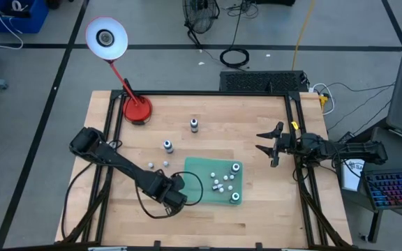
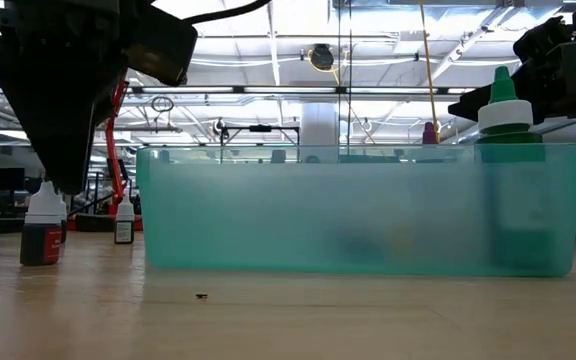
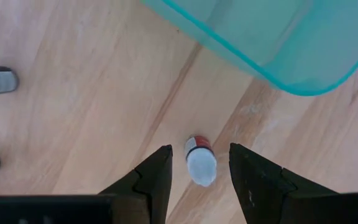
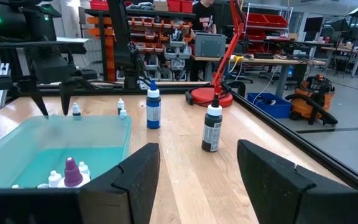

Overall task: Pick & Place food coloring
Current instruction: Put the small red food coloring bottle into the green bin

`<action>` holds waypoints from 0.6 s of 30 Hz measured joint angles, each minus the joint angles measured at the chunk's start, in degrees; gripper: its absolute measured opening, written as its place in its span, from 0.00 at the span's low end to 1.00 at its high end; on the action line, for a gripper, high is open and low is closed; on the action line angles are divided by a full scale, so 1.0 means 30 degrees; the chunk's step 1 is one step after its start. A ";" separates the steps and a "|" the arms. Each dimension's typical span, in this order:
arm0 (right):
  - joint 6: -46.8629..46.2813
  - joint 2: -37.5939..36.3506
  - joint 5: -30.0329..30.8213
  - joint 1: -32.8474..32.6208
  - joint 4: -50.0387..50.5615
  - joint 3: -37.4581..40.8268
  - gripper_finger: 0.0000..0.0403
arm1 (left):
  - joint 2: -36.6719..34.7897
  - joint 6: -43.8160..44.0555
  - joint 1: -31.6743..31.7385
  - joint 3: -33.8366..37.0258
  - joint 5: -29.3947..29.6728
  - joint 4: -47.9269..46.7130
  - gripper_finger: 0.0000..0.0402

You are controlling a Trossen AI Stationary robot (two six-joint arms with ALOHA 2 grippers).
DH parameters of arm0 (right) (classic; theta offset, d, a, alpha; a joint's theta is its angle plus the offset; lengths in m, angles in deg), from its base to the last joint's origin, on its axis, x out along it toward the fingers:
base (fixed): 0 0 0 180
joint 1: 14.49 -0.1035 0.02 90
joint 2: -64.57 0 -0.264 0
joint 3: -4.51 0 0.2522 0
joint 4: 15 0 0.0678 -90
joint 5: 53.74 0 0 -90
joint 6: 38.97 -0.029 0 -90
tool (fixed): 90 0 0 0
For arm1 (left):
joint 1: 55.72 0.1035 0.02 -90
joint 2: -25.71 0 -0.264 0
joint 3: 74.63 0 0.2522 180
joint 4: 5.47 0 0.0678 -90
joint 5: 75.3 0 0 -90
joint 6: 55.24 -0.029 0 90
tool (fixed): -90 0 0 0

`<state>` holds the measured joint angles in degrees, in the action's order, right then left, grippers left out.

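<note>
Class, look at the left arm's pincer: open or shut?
Open. The left pincer shows two spread fingers either side of a white-capped bottle, with gaps visible.

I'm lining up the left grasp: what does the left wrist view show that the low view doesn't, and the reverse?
Only the left wrist view shows the left gripper open, its fingers either side of a white-capped food coloring bottle on the table. Only the low view shows a green-capped bottle inside the tray, plus bottles standing upright beside it. Both show the green tray.
</note>
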<state>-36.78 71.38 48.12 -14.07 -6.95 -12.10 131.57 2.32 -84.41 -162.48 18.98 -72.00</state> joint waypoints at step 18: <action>0.0001 0.0000 0.0006 0.0007 0.0007 -0.0007 0.50 | 0.1219 -0.0311 0.0000 0.0002 -0.0783 0.0143 0.40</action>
<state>-36.78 71.38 48.14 -14.04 -6.93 -12.12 135.23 1.39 -84.41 -162.48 16.63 -71.57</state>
